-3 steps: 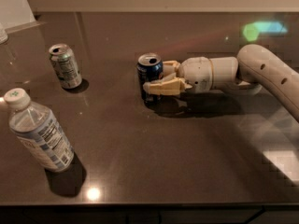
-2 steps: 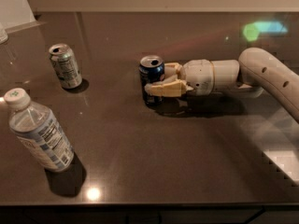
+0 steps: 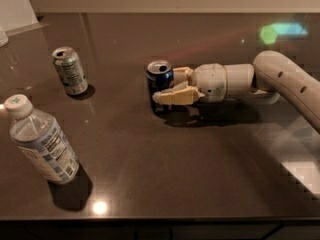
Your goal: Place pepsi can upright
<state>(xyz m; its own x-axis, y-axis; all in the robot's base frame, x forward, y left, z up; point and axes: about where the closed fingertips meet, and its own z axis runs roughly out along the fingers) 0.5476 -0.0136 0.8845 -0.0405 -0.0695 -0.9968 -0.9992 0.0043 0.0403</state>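
Note:
The pepsi can (image 3: 159, 79) is dark blue with a silver top. It stands upright near the middle of the dark table (image 3: 165, 174). My gripper (image 3: 168, 86) reaches in from the right, with the pale arm (image 3: 280, 79) behind it. One cream finger (image 3: 176, 96) lies across the can's front and the other sits behind the can. The gripper is open around the can at table level.
A pale green-white can (image 3: 70, 70) stands upright at the back left. A clear plastic water bottle (image 3: 41, 141) with a white cap stands at the front left. The table's front edge runs along the bottom. A wall borders the back.
The gripper and the can have barely shifted. The can stays upright between the fingers, and the other can and the bottle have not moved.

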